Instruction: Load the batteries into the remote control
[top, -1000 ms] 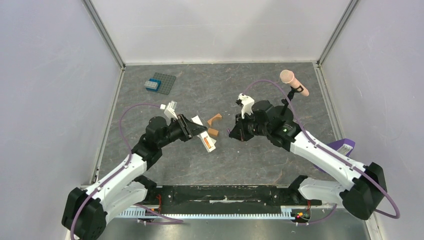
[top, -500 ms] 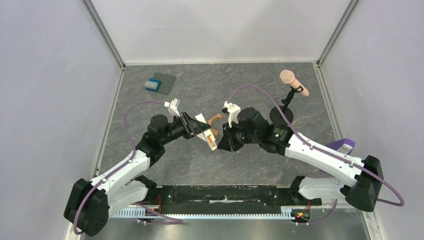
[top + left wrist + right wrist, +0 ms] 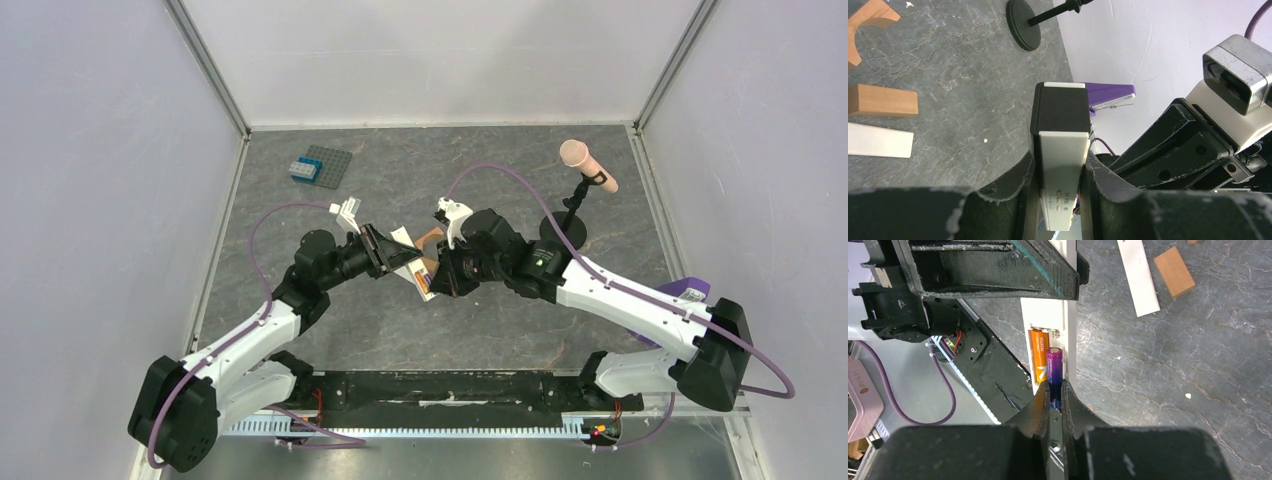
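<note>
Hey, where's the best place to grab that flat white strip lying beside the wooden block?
Pinch the white strip across its narrow width near mid-length, coming straight down from above. It lies flat on the table, long and slim, with a gap to the wooden block.

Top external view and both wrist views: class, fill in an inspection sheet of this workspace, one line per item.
Surface: grey marbled table, a few white specks.
Job's things: remote control in the left gripper; orange battery seated in its recess; purple battery beside it, its lower end between the right fingers.
Clutter: wooden block, arched wooden block, white strip, studded plate with blue brick, microphone on a stand, purple object.
Grippers: left gripper shut on the remote control; right gripper shut on the purple battery.
Cables: a purple cable loops above each arm.
Surroundings: pale walls on three sides.
</note>
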{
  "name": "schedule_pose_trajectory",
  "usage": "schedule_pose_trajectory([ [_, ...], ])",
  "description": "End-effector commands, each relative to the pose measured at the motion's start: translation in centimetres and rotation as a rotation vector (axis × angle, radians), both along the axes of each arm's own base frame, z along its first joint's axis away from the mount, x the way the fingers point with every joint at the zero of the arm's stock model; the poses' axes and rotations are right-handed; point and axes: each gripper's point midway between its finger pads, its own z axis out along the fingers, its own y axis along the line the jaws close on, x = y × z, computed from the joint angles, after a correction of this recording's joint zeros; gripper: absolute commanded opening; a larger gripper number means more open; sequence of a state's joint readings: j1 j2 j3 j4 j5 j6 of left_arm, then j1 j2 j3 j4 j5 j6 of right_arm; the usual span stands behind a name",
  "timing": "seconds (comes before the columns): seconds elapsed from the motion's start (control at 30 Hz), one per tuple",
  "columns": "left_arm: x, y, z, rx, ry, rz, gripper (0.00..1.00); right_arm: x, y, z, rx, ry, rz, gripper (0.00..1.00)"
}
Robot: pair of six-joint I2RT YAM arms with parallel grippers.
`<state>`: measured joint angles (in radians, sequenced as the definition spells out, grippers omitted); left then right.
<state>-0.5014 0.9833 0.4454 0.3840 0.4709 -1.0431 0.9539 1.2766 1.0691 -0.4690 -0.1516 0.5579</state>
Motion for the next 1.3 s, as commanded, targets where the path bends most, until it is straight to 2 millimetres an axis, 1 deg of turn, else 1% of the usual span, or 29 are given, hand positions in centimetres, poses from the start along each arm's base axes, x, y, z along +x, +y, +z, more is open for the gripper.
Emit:
schedule_pose_trajectory([
  [0.0,-0.7,-0.6,2.1,-0.075,-0.049,-0.045,0.02,0.9,0.6,1.0,-0.007,-0.022,-0.028,0.06],
  [0.13,-0.8,-0.6,2.1,-0.081,-0.046,-0.051,0.02,0.9,0.6,0.8,-0.023,-0.015,-0.028,0.11],
  [0.33,-0.8,-0.8,2.6,-0.128,-0.019,-0.047,0.02,0.8,0.7,0.6,-0.033,-0.004,-0.021,0.22],
  [0.6,-0.4,-0.8,2.6,-0.141,0.005,-0.031,0.02,0.8,0.5,1.8,-0.009,-0.020,-0.036,0.33],
  [0.77,-0.4,-0.9,2.6,-0.156,0.029,-0.029,0.02,1.1,0.4,3.5,0.039,-0.030,-0.076,0.40],
  [0.93,-0.4,-0.9,2.8,-0.175,0.047,-0.026,0.02,1.4,0.5,5.0,0.079,-0.043,-0.107,0.44],
  [1.0,-0.4,-0.9,2.9,-0.183,0.052,-0.025,0.02,1.6,0.4,5.7,0.097,-0.053,-0.124,0.47],
  [1.1,-0.5,-0.9,3.0,-0.197,0.062,-0.023,0.02,1.5,0.3,7.2,0.149,-0.076,-0.135,0.57],
  [1.17,-0.5,-0.9,3.3,-0.214,0.066,-0.021,0.02,1.5,0.0,8.7,0.217,-0.109,-0.151,0.64],
  [1.27,-0.5,-0.9,4.1,-0.250,0.079,-0.023,0.02,1.1,-0.5,9.8,0.315,-0.132,-0.169,0.71],
])
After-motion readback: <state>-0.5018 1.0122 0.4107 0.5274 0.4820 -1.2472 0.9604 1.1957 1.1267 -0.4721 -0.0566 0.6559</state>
